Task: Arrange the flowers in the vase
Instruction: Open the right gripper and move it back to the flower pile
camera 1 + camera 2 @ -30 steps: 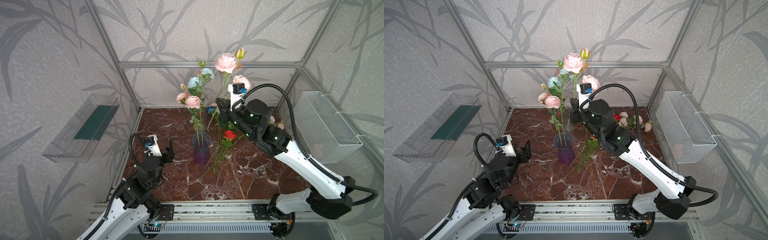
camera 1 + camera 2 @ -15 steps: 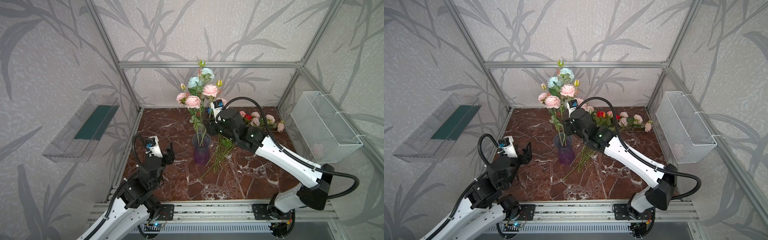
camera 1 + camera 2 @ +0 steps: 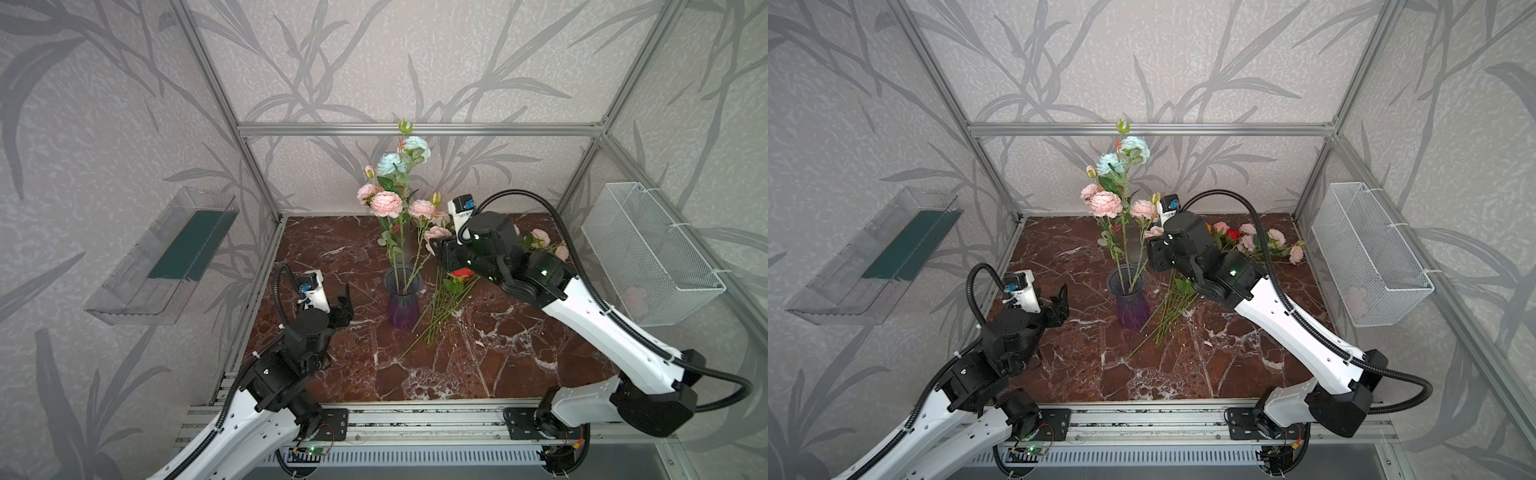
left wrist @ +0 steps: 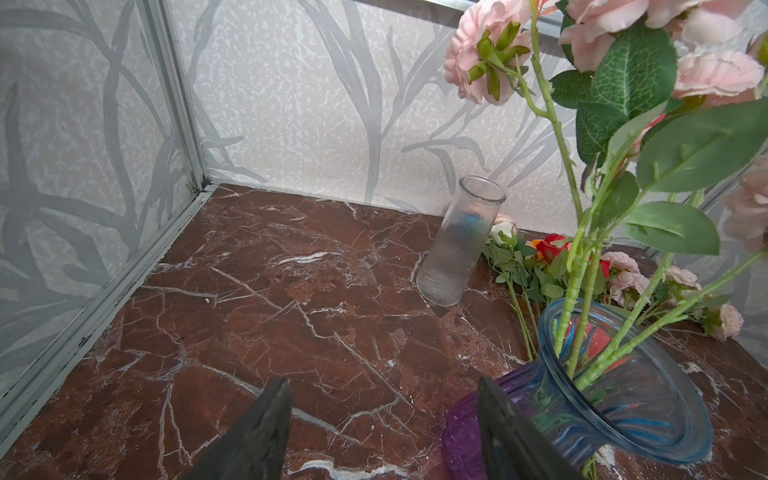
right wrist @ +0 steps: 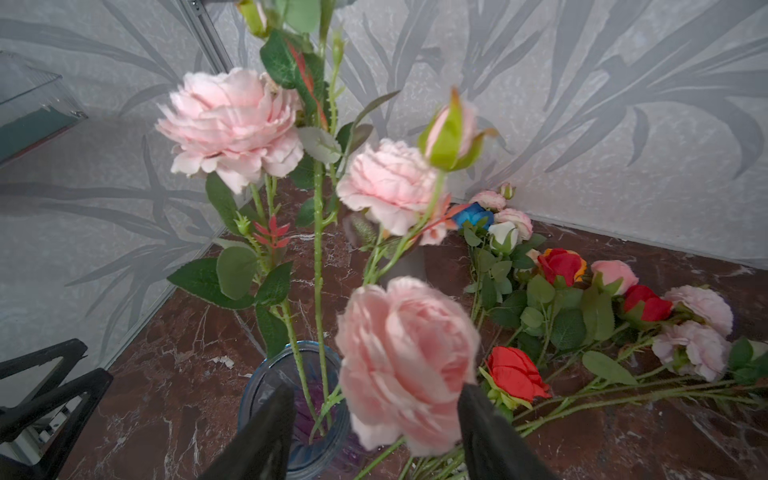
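Jaws wide and empty on both sides; pink peonies (image 3: 386, 203) stand in the vase (image 3: 401, 297). I reckon next I grab 1 loose flower (image 3: 1248, 242) off the bench (image 3: 332, 249).

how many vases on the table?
2. The flared blue-and-purple glass vase at centre holds upright flowers; the clear ribbed cylindrical glass vase stands behind it, empty. None seem hidden.

The vase (image 3: 401, 301) is standing upright mid-way across the marble tabletop (image 3: 332, 249), its glass shading from blue at the flared rim to purple at the base. Long green stems are leaning out of it, carrying pink peonies (image 3: 386, 203) below pale teal blooms (image 3: 390, 163). Just beside it, loose flowers (image 5: 552, 316) are lying heaped: red, pink, blue and cream.
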Motion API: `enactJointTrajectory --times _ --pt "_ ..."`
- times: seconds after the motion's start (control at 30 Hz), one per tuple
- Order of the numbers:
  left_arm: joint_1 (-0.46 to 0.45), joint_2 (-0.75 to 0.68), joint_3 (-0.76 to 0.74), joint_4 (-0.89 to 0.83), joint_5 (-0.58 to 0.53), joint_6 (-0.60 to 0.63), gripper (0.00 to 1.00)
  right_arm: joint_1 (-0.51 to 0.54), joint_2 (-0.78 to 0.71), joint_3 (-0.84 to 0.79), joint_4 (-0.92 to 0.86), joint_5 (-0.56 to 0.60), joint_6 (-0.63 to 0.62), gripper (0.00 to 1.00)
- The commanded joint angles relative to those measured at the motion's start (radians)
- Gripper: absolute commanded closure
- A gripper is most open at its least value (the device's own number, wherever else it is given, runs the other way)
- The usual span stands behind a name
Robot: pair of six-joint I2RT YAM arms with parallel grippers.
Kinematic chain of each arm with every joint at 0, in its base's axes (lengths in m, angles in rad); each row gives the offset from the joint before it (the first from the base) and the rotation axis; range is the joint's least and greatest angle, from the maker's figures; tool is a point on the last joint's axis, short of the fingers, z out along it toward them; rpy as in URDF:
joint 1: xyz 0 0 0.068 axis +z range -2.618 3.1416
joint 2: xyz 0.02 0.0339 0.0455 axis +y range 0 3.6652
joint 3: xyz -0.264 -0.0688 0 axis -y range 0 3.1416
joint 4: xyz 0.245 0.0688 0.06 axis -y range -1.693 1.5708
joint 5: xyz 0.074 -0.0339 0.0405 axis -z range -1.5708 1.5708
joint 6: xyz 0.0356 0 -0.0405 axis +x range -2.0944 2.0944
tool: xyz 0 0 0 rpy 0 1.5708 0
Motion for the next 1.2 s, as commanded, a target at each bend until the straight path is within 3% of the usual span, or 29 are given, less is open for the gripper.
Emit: enactJointTrajectory --times 0.0,0.13,0.23,0.3,0.37,0.43,0.57,0.77,1.17 --pt "0.006 -0.004 0.020 0.020 -0.005 0.001 0.29 -0.147 -0.147 -0.065 -0.036 -0.059 0.063 0.37" --pt "0.008 -0.003 0.011 0.048 -0.005 0.002 0.29 -0.418 -0.232 -0.247 0.024 -0.221 0.187 0.43" --pt "0.011 -0.004 -0.006 0.086 -0.003 0.005 0.29 -0.620 -0.184 -0.401 0.125 -0.376 0.293 0.53" --pt "0.012 -0.006 -0.012 0.099 0.003 0.009 0.29 -0.684 -0.118 -0.472 0.205 -0.420 0.362 0.63" --pt "0.013 -0.013 -0.022 0.106 0.006 0.012 0.29 -0.703 -0.033 -0.495 0.249 -0.356 0.377 0.65" --pt "0.013 -0.023 -0.033 0.111 0.004 0.015 0.29 -0.735 0.065 -0.501 0.310 -0.367 0.406 0.65" --pt "0.016 -0.044 -0.053 0.119 -0.001 0.011 0.29 -0.782 0.258 -0.442 0.349 -0.360 0.448 0.57" --pt "0.020 -0.042 -0.055 0.122 -0.009 0.015 0.28 -0.796 0.499 -0.277 0.280 -0.390 0.469 0.55" --pt "0.040 -0.023 -0.049 0.128 0.002 0.021 0.28 -0.809 0.689 -0.185 0.269 -0.415 0.503 0.62"
